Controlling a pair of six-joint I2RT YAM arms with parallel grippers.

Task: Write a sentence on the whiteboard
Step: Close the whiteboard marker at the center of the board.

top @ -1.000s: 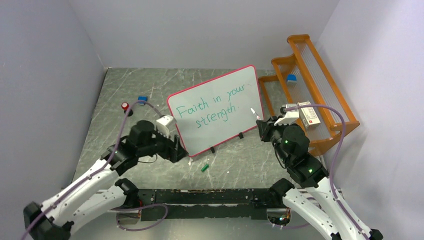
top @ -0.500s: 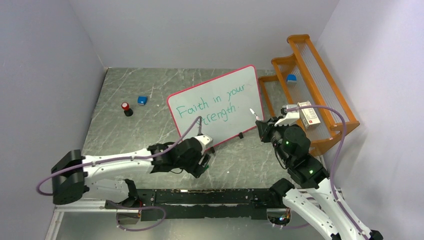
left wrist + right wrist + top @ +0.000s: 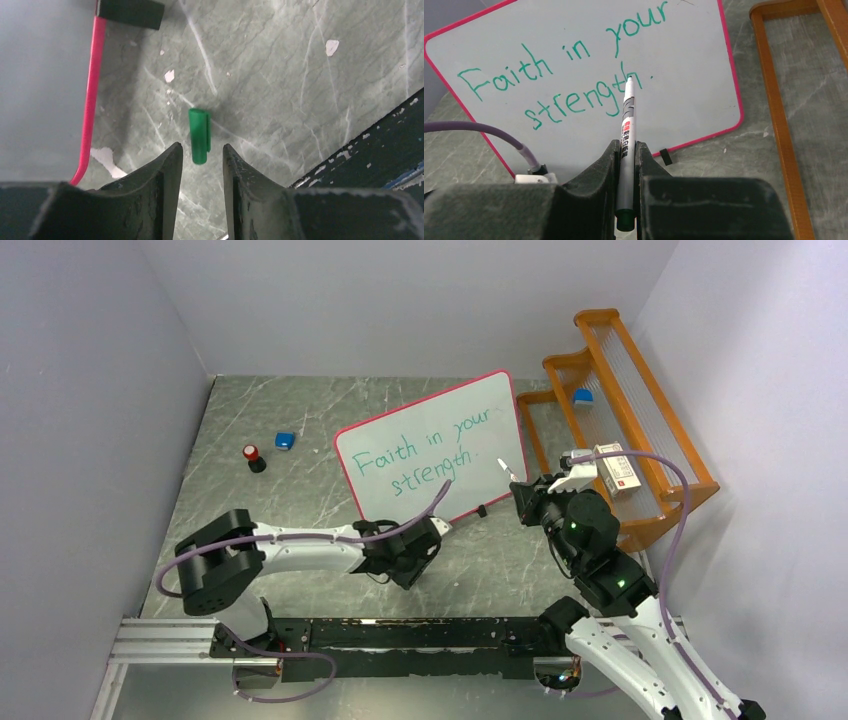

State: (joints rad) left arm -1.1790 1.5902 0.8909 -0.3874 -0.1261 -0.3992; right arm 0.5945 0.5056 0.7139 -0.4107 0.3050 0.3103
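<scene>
task state: the sentence [image 3: 432, 438] reads "Faith in your strength" in green, two lines, on the whiteboard [image 3: 475, 490]. The board stands propped at the centre of the top view. Writing looks finished; capping the pen appears to be what is left.
left claw: the left gripper [image 3: 201, 146] sits low over the table [image 3: 300, 90], jaws apart with a narrow gap. Nothing is clamped.
cap: the green cap [image 3: 199, 127] lies flat at the centre of the left wrist view, its near end at the mouth of the gap.
right claw: the right gripper [image 3: 626, 150] is clamped on the marker [image 3: 628, 110], bare tip up and close to the board at its right side.
risk 1: only the cap's end is between the tips, so a pinch there may squirt it out or set it rolling.
risk 2: the tips are close to the table; going lower may scrape it.
risk 3: the board's red frame [image 3: 92, 90] and black foot [image 3: 130, 12] are just beyond the claw. The left arm's purple cable [image 3: 425, 512] crosses the board's lower front, so a move towards the board may shove the board or smear the ink.
risk 4: the uncapped tip may leave a stray mark if the right arm drifts.
</scene>
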